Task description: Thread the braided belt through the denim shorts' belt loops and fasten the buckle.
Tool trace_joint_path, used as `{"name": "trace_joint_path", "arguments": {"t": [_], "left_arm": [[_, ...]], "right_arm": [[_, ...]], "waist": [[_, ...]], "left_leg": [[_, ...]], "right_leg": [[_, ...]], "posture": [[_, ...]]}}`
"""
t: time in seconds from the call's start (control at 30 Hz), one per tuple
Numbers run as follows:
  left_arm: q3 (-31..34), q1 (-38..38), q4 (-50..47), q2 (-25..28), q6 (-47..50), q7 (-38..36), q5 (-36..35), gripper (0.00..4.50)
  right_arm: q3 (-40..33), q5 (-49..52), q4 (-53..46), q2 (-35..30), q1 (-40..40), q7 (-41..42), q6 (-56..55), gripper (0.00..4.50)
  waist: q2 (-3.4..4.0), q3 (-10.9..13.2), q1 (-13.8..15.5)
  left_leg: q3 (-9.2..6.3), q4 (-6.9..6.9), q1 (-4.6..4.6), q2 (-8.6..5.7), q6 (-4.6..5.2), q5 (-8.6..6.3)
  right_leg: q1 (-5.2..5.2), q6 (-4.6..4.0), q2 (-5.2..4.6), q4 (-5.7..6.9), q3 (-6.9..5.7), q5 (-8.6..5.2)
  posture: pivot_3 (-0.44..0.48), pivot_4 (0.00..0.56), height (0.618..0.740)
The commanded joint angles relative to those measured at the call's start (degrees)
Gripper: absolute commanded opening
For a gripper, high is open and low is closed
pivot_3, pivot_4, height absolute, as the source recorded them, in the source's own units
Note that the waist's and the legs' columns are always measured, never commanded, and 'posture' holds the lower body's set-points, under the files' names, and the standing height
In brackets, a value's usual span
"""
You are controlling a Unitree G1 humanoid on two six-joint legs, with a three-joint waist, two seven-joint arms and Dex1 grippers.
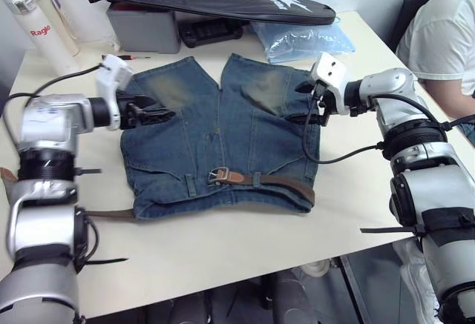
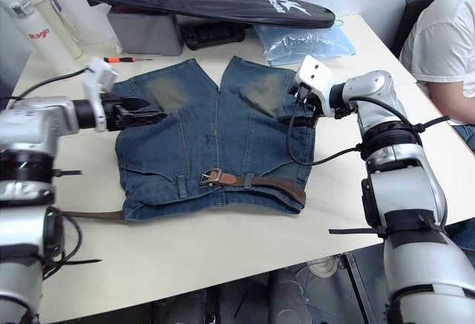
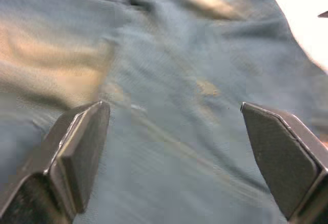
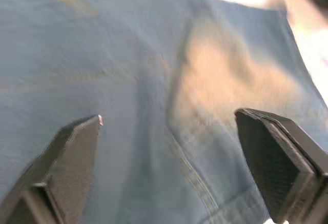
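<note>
Bare table (image 1: pixel 245 246) before denim shorts (image 1: pixel 223 146)

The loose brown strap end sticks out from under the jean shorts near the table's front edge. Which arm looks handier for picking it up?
Probably the left. The dark-brown braided belt trails its free end past the faded blue denim shorts on the left gripper's side; the right gripper hangs over the opposite leg. Both have open fingers.

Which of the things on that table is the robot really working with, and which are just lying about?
Part of the job:
- denim shorts
- braided belt, in the waistband
- buckle
- left claw and right claw, both open over the shorts

Just lying about:
- black bag
- grey box
- pale blue plastic bag
- white bottle
</note>
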Motion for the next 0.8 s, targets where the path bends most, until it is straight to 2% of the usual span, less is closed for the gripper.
{"name": "trace_joint_path", "arguments": {"t": [0.03,0.13,0.2,0.27,0.4,0.57,0.67,0.8], "left_arm": [[11.84,6.73,-16.50,4.48,20.24,1.80,-9.32,4.50],[19.37,17.44,-32.39,9.39,33.93,2.67,-13.76,4.50],[24.87,25.77,-39.87,11.06,37.09,4.46,-15.85,4.50],[31.74,32.55,-43.98,10.23,37.38,5.57,-17.74,4.50],[43.70,44.08,-43.26,9.07,37.38,11.56,-19.08,4.50],[57.11,57.58,-44.19,5.30,37.38,18.59,-25.49,4.50],[62.65,60.38,-40.96,1.80,37.38,28.05,-32.81,4.50],[66.22,70.03,-31.70,0.24,37.38,44.80,-53.35,4.50]], "right_arm": [[-0.02,8.24,-24.19,-2.77,7.70,10.21,13.53,4.48],[0.62,12.02,-37.82,-4.31,12.77,11.76,22.74,4.48],[0.97,14.23,-43.45,-4.67,14.81,12.24,25.29,4.48],[1.38,16.14,-47.23,-4.85,16.00,12.65,27.32,4.48],[2.83,18.90,-51.20,-3.82,16.73,12.80,29.92,4.48],[5.19,20.01,-51.09,-0.76,15.68,12.16,29.72,4.48],[6.15,20.05,-50.34,0.43,14.96,12.23,28.79,4.48],[7.01,20.15,-50.89,0.73,14.79,13.04,28.05,4.48]], "waist": [[0.00,0.00,0.33],[0.00,0.07,0.71],[0.00,0.07,1.02],[0.01,0.08,1.78],[0.00,0.08,2.48],[-0.04,0.06,2.58],[-0.04,0.06,2.80],[-0.08,0.03,3.19]], "left_leg": [[-0.01,0.03,-0.02,0.00,0.00,0.00],[-0.05,0.18,-0.08,0.00,-0.06,-0.05],[-0.06,0.37,-0.15,0.00,-0.07,-0.07],[-0.05,0.43,-0.05,0.01,-0.09,-0.13],[-0.09,0.56,0.04,0.03,-0.11,-0.16],[-0.07,0.57,0.02,0.03,-0.09,-0.24],[-0.07,0.56,0.00,0.04,-0.09,-0.27],[-0.08,0.58,0.06,0.05,-0.08,-0.31]], "right_leg": [[0.00,0.00,0.00,0.01,-0.01,0.00],[-0.06,0.00,-0.01,0.12,0.06,0.00],[-0.09,-0.01,-0.01,0.18,0.09,-0.01],[-0.06,-0.05,-0.02,0.28,0.18,-0.03],[-0.05,-0.18,-0.01,0.53,0.17,-0.09],[-0.08,-0.21,-0.02,0.50,0.17,-0.11],[-0.11,-0.22,-0.03,0.49,0.18,-0.11],[-0.09,-0.24,-0.06,0.56,0.20,-0.12]], "posture": [[0.000,0.150,0.740],[0.000,0.150,0.740],[0.000,0.150,0.740],[0.000,0.150,0.740],[0.000,0.150,0.740],[0.000,0.150,0.740],[0.000,0.150,0.740],[0.000,0.150,0.740]]}}
